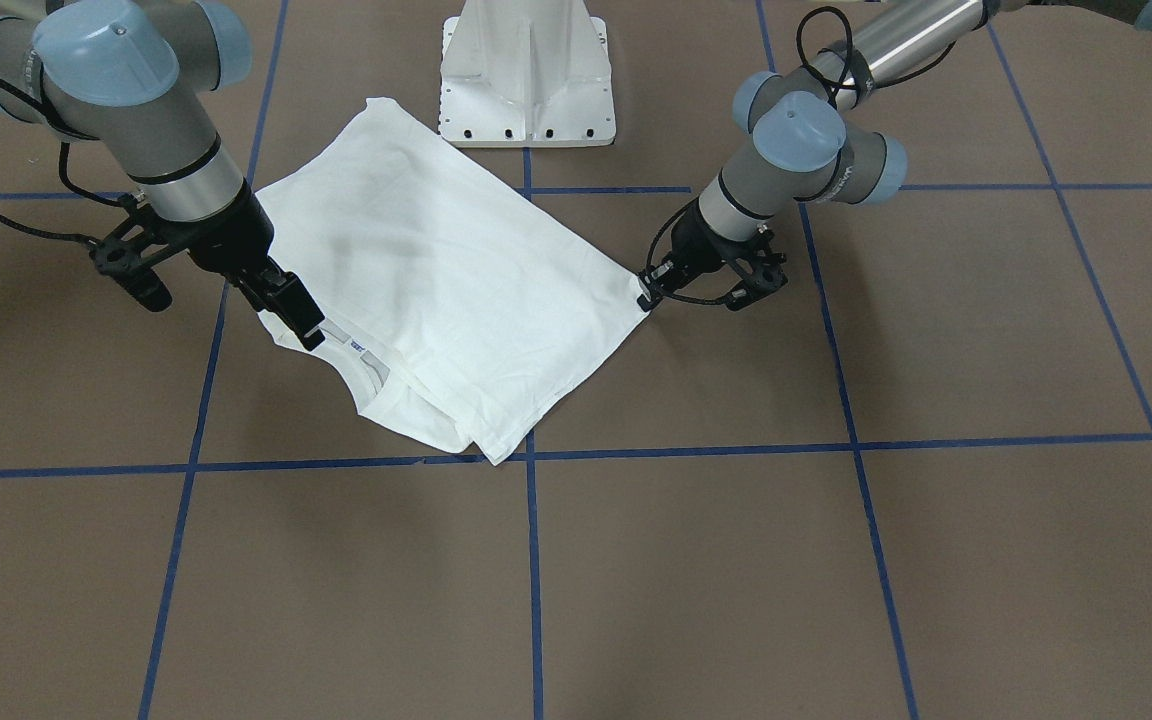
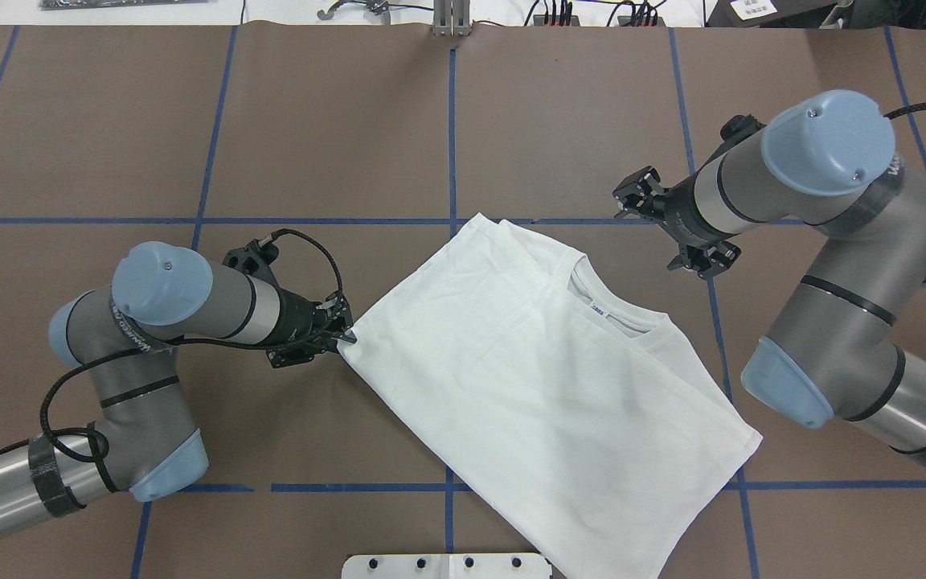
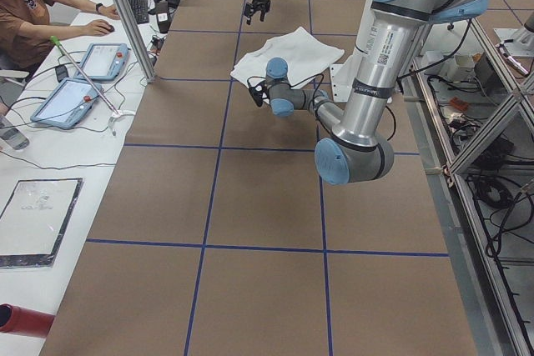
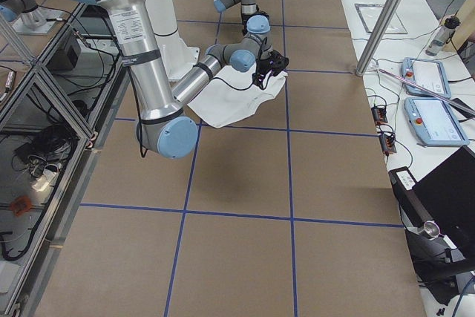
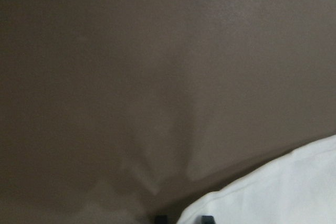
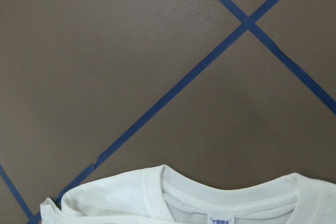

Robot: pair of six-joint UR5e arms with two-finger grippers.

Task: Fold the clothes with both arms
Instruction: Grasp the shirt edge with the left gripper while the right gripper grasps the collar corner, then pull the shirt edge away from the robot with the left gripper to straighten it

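Note:
The white T-shirt (image 1: 456,290) lies folded on the brown table, plain side up, with no black text showing. Its ribbed collar (image 2: 616,318) and neck label (image 6: 220,220) face my right arm. My left gripper (image 2: 346,334) is low at the shirt's side corner and shut on it. The left wrist view shows the cloth (image 5: 283,192) between the fingertips (image 5: 207,217). My right gripper (image 1: 301,320) hangs above the shoulder edge next to the collar, holding nothing. Its jaws look apart, and no fingertips show in the right wrist view.
The white pedestal base (image 1: 526,70) stands just beside the shirt's rear corner. Blue tape lines (image 1: 532,560) divide the table into squares. A desk with tablets (image 3: 83,81) and a seated person (image 3: 25,6) runs along the far table edge.

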